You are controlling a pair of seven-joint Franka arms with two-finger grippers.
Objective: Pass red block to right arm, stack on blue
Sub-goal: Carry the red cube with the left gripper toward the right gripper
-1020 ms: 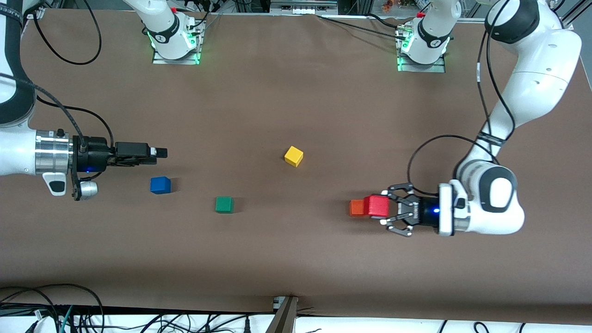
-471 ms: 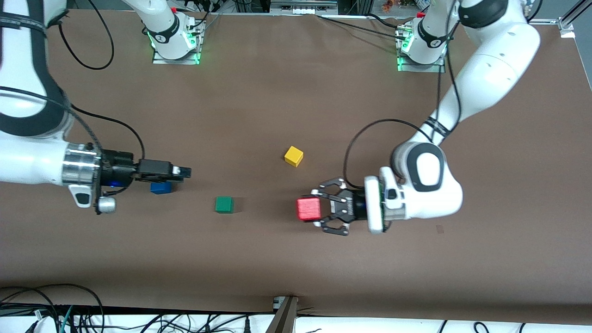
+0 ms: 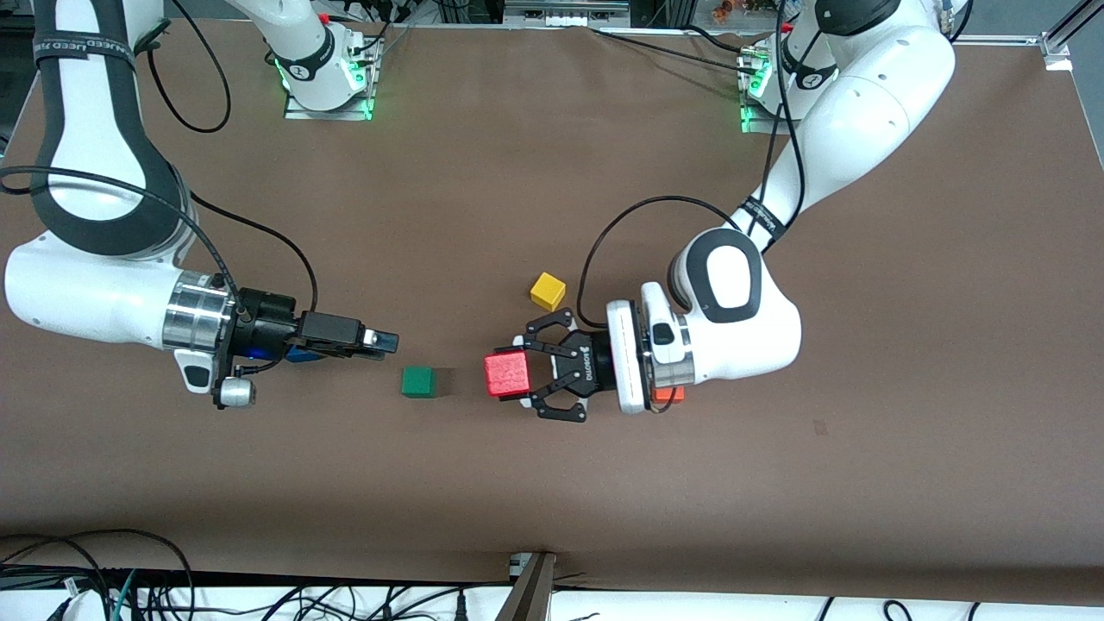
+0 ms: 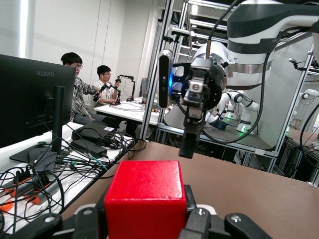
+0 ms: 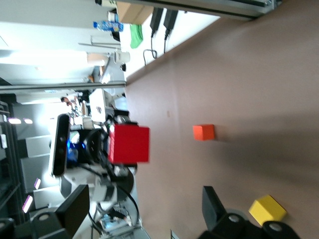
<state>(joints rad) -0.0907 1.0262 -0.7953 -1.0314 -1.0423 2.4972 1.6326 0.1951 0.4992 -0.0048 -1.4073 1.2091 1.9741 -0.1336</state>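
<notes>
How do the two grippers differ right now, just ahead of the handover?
The left gripper is shut on the red block, held off the table; the right gripper is open and holds nothing. The left is a black multi-link claw; the right is the same kind. Both point toward each other above the green cube.

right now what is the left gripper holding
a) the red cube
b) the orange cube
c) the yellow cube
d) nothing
a: the left gripper is shut on the red cube, held up off the table, and the left wrist view shows that cube clamped between its fingers; the orange cube and yellow cube sit on the table.
</notes>
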